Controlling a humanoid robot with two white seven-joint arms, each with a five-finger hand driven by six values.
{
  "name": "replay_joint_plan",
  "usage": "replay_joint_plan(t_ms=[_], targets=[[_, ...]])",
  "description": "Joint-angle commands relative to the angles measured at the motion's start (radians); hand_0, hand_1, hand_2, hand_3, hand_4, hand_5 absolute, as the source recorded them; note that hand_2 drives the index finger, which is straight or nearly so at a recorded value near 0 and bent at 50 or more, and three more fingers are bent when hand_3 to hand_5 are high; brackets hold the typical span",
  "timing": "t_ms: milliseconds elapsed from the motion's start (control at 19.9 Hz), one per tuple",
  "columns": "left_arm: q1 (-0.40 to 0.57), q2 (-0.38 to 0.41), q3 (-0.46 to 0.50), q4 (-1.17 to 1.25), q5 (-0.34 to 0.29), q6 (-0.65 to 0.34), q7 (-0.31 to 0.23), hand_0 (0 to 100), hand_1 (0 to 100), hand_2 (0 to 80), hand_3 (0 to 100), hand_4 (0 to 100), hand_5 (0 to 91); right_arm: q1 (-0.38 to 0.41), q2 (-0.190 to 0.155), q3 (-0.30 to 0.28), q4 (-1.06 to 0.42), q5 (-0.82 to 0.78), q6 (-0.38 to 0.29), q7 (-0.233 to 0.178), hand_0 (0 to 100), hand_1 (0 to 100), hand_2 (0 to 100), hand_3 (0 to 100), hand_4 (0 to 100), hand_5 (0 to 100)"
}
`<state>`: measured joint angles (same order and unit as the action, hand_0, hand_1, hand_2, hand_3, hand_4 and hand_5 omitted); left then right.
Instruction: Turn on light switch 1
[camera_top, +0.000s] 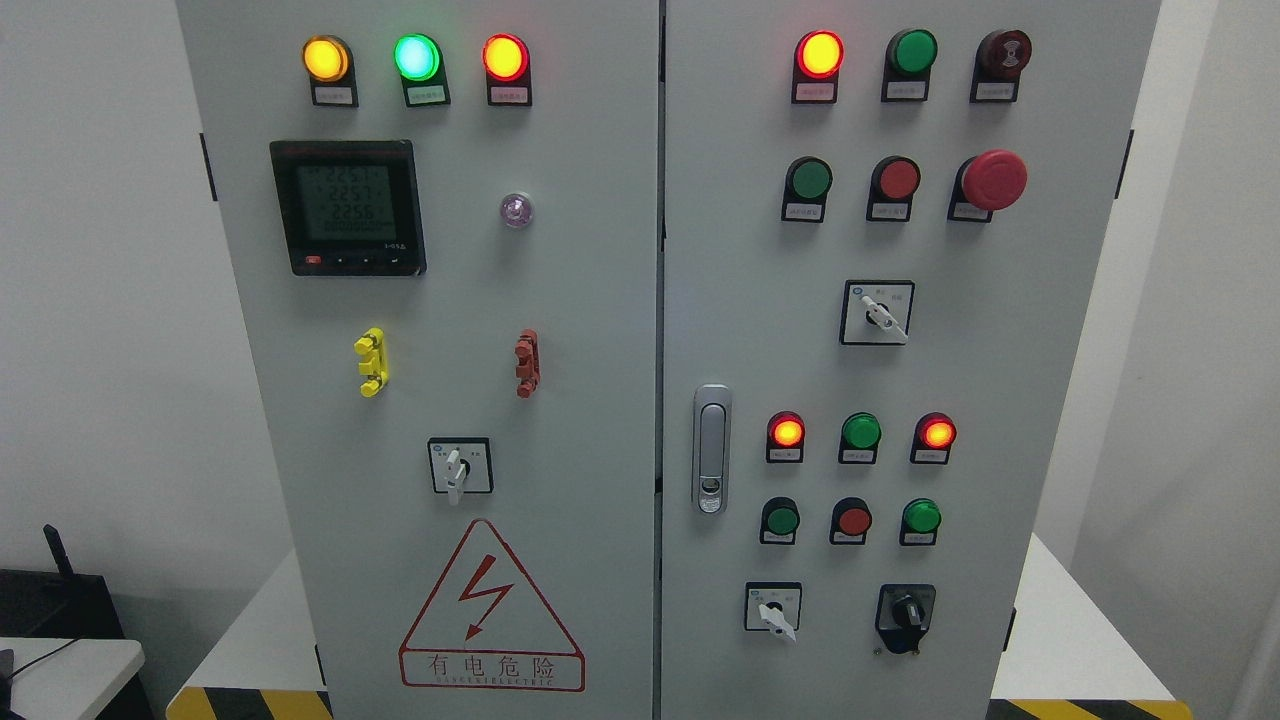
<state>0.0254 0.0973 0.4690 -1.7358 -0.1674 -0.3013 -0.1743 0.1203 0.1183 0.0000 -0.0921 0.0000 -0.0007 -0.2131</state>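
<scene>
Head view shows a grey electrical cabinet (600, 300) with no robot hand in sight, so hand state cannot be told. Which control is light switch 1 is unclear; a white-handled rotary switch (458, 468) sits low on the left door, pointing down.

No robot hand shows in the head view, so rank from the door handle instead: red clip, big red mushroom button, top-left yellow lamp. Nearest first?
From the door handle:
1. Red clip, left door, middle height.
2. Mushroom button, right door, upper right.
3. Yellow lamp, left door, top left corner.
</scene>
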Motion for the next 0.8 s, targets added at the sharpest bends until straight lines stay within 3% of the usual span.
replay_joint_plan(t_ms=[0,100,351,501,652,752], targets=[[-0.085,0.006,-0.225,-0.079,-0.053,0.051,0.059,17,35,46.3,79,85,79.4,-0.001,0.0,0.023,0.0,0.005,0.001,0.0,12,39,0,0,0,0],[-0.12,-0.008,-0.271,-0.079,-0.081,0.102,0.108,17,36,46.8,79,85,79.8,0.001,0.0,0.023,0.0,0.005,0.001,0.0,12,39,0,0,0,0],[-0.177,-0.07,-0.352,-0.079,-0.158,0.142,0.162,16,39,50.3,83,87,81.1,-0.001,0.0,0.023,0.0,0.005,0.001,0.0,12,39,0,0,0,0],[-0.223,-0.111,-0.403,-0.079,-0.196,0.22,0.202,15,41,52.5,86,89,82.9,-0.001,0.0,0.023,0.0,0.005,0.001,0.0,12,39,0,0,0,0],[-0.243,-0.16,-0.441,-0.079,-0.237,0.246,0.208,15,41,53.7,89,91,84.1,-0.001,0.0,0.023,0.0,0.005,0.001,0.0,12,39,0,0,0,0],[-0.246,-0.166,-0.472,-0.079,-0.289,0.264,0.254,15,42,53.9,90,91,84.5,0.001,0.0,0.023,0.0,0.005,0.001,0.0,12,39,0,0,0,0]])
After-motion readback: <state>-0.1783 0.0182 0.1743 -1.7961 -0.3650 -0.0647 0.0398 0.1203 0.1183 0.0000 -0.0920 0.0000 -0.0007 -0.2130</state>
